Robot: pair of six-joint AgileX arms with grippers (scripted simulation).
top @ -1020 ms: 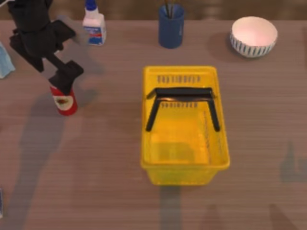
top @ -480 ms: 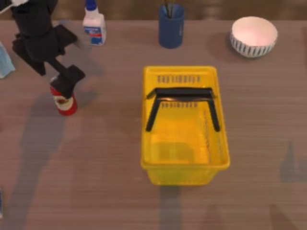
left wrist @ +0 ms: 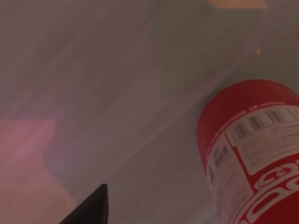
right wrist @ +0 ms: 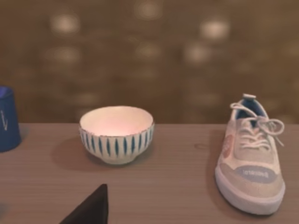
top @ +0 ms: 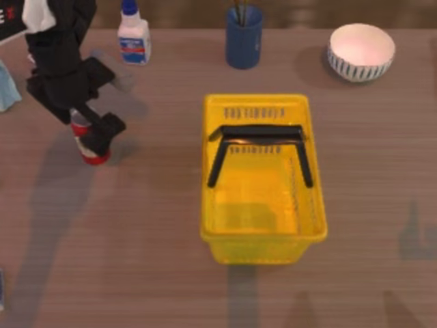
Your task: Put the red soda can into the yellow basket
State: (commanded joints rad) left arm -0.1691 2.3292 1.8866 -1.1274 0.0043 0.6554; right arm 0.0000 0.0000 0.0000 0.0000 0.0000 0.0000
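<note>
The left tool (top: 95, 133) sits down over the red can (top: 87, 143), which stands well left of the yellow basket (top: 263, 242) on the counter (top: 150, 239), but I cannot tell if the tool is open or closed.

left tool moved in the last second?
Yes. In the top view the left tool has come down over the red soda can, shifting slightly toward the yellow basket, which stayed put.

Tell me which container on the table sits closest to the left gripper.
The red soda can, on the table's left side: the left gripper is right over it. The glue bottle, blue cup, bowl and yellow basket all stand farther off.
</note>
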